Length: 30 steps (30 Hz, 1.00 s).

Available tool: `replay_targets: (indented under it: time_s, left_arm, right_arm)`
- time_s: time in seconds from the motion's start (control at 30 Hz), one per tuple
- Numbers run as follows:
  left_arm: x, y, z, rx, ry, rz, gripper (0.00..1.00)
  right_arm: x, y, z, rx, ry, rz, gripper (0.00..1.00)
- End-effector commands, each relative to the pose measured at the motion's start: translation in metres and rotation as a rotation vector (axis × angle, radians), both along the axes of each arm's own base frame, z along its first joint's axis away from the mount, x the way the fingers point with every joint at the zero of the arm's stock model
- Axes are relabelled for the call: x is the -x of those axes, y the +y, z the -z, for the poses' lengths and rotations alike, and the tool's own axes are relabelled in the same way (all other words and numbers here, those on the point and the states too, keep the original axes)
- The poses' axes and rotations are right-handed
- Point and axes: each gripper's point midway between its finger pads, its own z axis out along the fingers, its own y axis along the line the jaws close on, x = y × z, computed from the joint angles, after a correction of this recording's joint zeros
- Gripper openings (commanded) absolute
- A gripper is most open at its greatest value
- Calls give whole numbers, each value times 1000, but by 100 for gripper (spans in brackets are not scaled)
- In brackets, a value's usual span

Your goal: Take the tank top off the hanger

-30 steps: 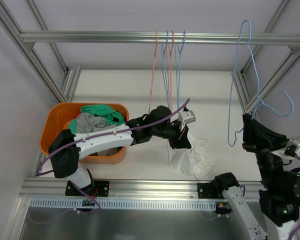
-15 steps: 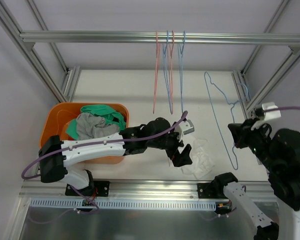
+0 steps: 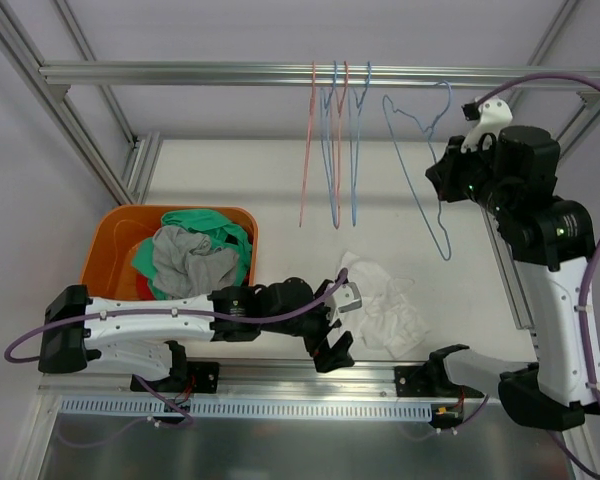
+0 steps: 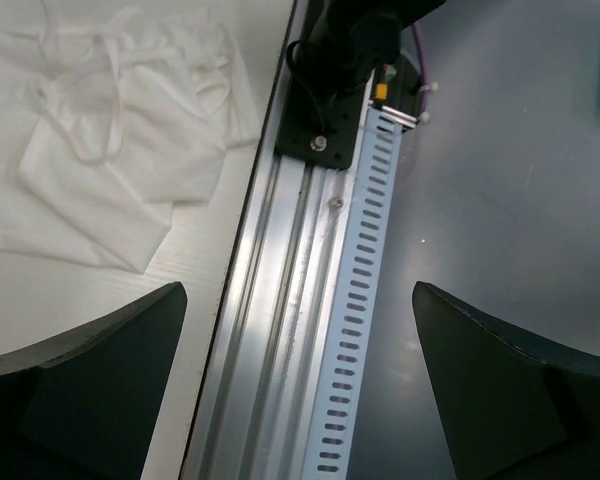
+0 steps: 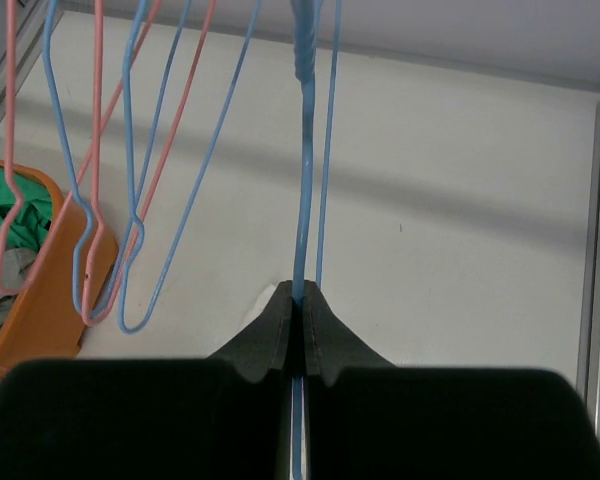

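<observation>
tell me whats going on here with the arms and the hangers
The white tank top is already off its hanger and lies crumpled on the table near the front edge. The left gripper is open and empty, low by the front frame just beside the tank top. The right gripper is shut on a bare blue wire hanger, holding it up near the top rail where other hangers hang.
</observation>
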Motion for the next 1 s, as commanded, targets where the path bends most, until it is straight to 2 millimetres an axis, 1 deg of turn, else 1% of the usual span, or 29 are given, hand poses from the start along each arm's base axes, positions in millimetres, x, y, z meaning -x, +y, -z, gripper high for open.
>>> replay_targets:
  time_s: [0.0, 0.03, 0.07, 0.1, 0.13, 0.17, 0.2, 0.27, 0.3, 0.33, 0.37, 0.5, 0.63, 0.67, 0.77, 0.8, 0.83, 0.87, 0.9, 0.93, 0.97]
  left_arm:
    - [-7, 13, 11, -18, -4, -83, 99]
    - [-8, 15, 13, -20, -5, -93, 99]
    - [-8, 18, 18, -29, 0, -104, 99]
    - [-10, 19, 19, -33, -4, -118, 99]
    - [-10, 20, 19, -30, -4, -123, 99]
    - [-10, 22, 22, -36, -3, -123, 99]
    - [-9, 22, 22, -36, -2, -120, 99]
    - [-9, 23, 21, -33, -1, -122, 99]
    - [-9, 23, 21, -33, -1, -124, 99]
    - [-9, 23, 21, -31, 0, -125, 99]
    - [-9, 24, 21, -31, 2, -125, 99]
    - [-9, 26, 22, -31, 1, -127, 99]
    - [-10, 28, 22, -31, -7, -132, 99]
    - [-11, 28, 22, -30, -10, -134, 99]
    - [-14, 27, 20, -28, -19, -151, 99]
    - [-15, 26, 20, -28, -20, -153, 99]
    - [-15, 25, 18, -23, -19, -151, 99]
    - [-15, 23, 15, -17, -22, -151, 99]
    - [-21, 22, 16, -22, -37, -178, 99]
    - [-22, 20, 12, -14, -42, -180, 99]
    - [-24, 19, 12, -14, -45, -191, 99]
  right_arm:
    - [-15, 12, -51, -42, -139, -17, 0]
    - [-18, 17, -55, -40, -147, -32, 0]
    - [-31, 17, -53, -21, -137, 0, 0]
    - [-35, 18, -64, -30, -162, 4, 0]
    - [-40, 23, -65, -31, -162, 0, 0]
    - [-54, 28, -57, -25, -133, 9, 0]
    - [-58, 31, -63, -36, -145, 15, 0]
    - [-71, 34, -59, -53, -130, 59, 0]
    - [-81, 39, -56, -61, -128, 75, 0]
    - [-84, 45, -54, -63, -127, 71, 0]
    - [-91, 46, -49, -52, -117, 101, 0]
    - [-93, 56, -41, -46, -100, 99, 0]
    - [-97, 59, -26, -35, -71, 101, 0]
    - [-98, 62, -19, -30, -54, 90, 0]
    - [-95, 63, -14, -40, -44, 83, 0]
    - [-94, 62, -9, -37, -35, 86, 0]
    - [-93, 63, -8, -38, -36, 83, 2]
    - [-92, 61, -10, -41, -43, 82, 7]
    - [-91, 62, -9, -39, -42, 75, 9]
    - [-89, 61, -11, -42, -47, 73, 14]
    - [-88, 62, -12, -46, -46, 60, 33]
